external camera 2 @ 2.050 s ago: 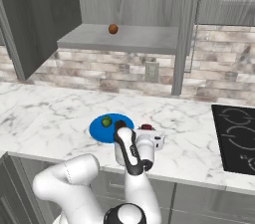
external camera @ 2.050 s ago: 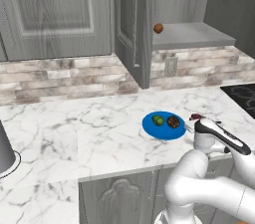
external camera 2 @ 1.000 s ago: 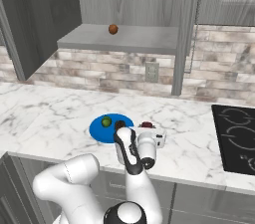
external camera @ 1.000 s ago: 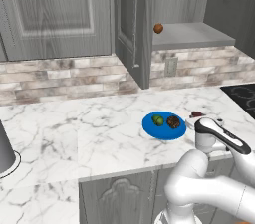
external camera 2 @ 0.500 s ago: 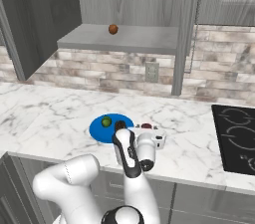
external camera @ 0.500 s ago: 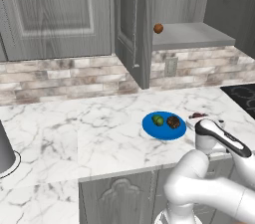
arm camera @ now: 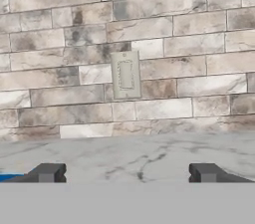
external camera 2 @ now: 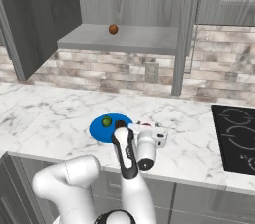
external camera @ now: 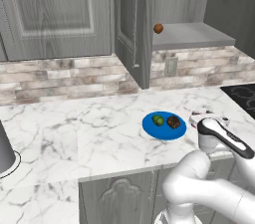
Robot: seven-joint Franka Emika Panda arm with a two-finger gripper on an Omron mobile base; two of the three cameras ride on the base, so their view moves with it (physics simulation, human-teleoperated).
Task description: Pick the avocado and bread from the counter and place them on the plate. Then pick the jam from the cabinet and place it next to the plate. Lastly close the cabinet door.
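Note:
The blue plate (external camera: 164,129) lies on the white marble counter (external camera: 89,133) with the green avocado (external camera: 158,120) and the dark brown bread (external camera: 173,121) on it. My gripper (external camera: 206,117) hangs low over the counter just right of the plate, and a sliver of the red jam (external camera: 195,114) shows at its fingers. In the hand view my gripper (arm camera: 127,173) is open: the fingertips (arm camera: 47,172) stand far apart with nothing showing between them, and the plate's edge (arm camera: 10,178) lies at the left. The cabinet door (external camera: 132,24) stands open beside the grey shelf (external camera: 191,35).
An orange-brown ball (external camera: 158,28) rests on the cabinet shelf. A black stovetop (external camera 2: 236,138) lies to the right of the hand. A wall outlet (arm camera: 125,74) sits in the brick backsplash straight ahead. A grey round vessel (external camera: 4,148) stands at the counter's far left.
The jaws have gone from shut to wide open beside the plate. The hand has barely shifted, and the plate, avocado and bread have stayed put.

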